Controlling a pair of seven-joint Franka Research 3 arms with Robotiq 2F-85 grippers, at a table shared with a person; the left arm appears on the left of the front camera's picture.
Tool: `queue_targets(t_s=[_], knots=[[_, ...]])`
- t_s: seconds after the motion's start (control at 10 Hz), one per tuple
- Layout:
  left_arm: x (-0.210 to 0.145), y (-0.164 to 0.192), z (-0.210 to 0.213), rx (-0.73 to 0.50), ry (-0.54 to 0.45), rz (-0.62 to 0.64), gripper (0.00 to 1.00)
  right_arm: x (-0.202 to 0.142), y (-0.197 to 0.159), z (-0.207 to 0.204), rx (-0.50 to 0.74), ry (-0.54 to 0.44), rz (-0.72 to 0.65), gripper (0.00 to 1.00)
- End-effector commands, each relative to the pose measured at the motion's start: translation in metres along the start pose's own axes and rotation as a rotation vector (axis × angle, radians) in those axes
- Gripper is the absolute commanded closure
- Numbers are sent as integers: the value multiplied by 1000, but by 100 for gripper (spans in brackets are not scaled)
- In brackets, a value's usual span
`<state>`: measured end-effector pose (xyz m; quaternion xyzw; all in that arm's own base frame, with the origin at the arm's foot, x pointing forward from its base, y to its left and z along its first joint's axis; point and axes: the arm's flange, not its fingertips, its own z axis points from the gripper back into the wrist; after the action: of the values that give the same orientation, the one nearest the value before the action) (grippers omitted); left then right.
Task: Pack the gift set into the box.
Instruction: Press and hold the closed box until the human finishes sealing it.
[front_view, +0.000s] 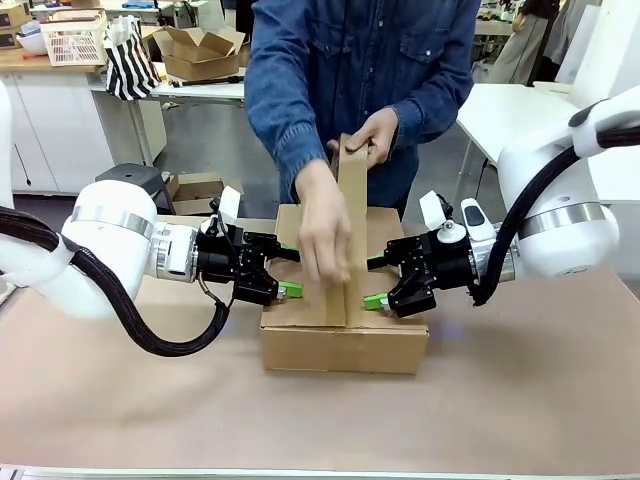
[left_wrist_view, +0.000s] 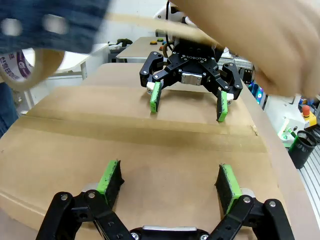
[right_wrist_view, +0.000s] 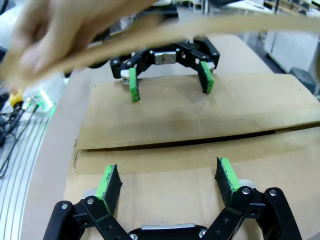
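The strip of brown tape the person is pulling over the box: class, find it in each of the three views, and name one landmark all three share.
Front view: the tape strip stands upright at centre, above the seam.
Left wrist view: thin band across the top.
Right wrist view: blurred band across the top.
Shared landmark: the box.

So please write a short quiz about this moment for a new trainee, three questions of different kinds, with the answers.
1. True or false: the flaps of the box lie closed.
2. How do the left gripper and the right gripper stand? A) both open, pads down on the flaps B) both shut on the tape C) both raised high above the table
3. Fill in: the person's hands stretch a strip of brown ____ over the seam.

Key: 1 true; 2 A; 3 tape.
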<state>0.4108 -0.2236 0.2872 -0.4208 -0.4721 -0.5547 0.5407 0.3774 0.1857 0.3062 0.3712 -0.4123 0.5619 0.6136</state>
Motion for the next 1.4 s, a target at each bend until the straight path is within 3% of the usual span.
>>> queue_targets(t_s=[0.0,1.3], knots=[[0,0,0,1,-6,2,0,-2,0,-1,-3,-6,-8,0],[0,0,0,1,-6,2,0,-2,0,-1,-3,-6,-8,0]])
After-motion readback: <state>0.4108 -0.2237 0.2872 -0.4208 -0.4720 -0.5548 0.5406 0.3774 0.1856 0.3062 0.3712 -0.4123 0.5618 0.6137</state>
